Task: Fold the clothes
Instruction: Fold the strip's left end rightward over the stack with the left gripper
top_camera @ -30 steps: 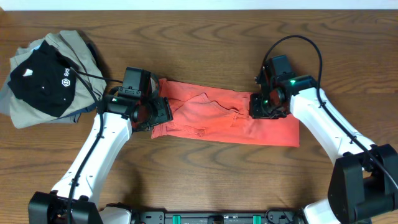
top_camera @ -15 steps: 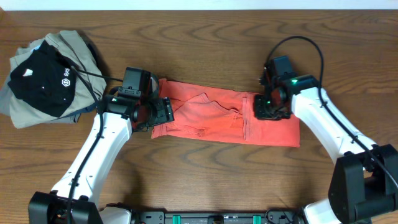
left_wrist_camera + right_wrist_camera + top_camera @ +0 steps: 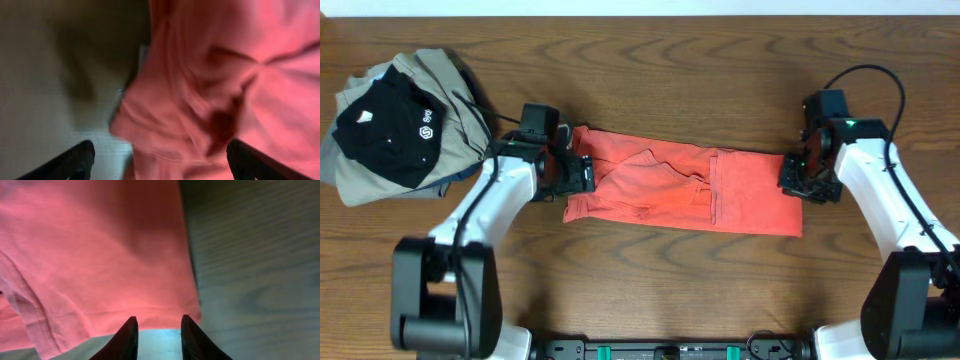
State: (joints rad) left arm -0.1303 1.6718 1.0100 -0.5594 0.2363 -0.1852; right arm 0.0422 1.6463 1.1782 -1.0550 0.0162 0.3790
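The wooden table (image 3: 650, 290) holds a red garment (image 3: 670, 195). The left gripper (image 3: 160, 146) gapes wide and the right gripper (image 3: 157, 323) is narrowly parted, though cloth contact seems blurred.

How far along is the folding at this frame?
Done: the red garment lies as a long strip, apparently folded lengthwise. In hand: the left gripper, open, is at its left end, the right gripper at its right edge, gripping nothing. Left: folding it shorter, then the black garment and khaki garment piled at left.
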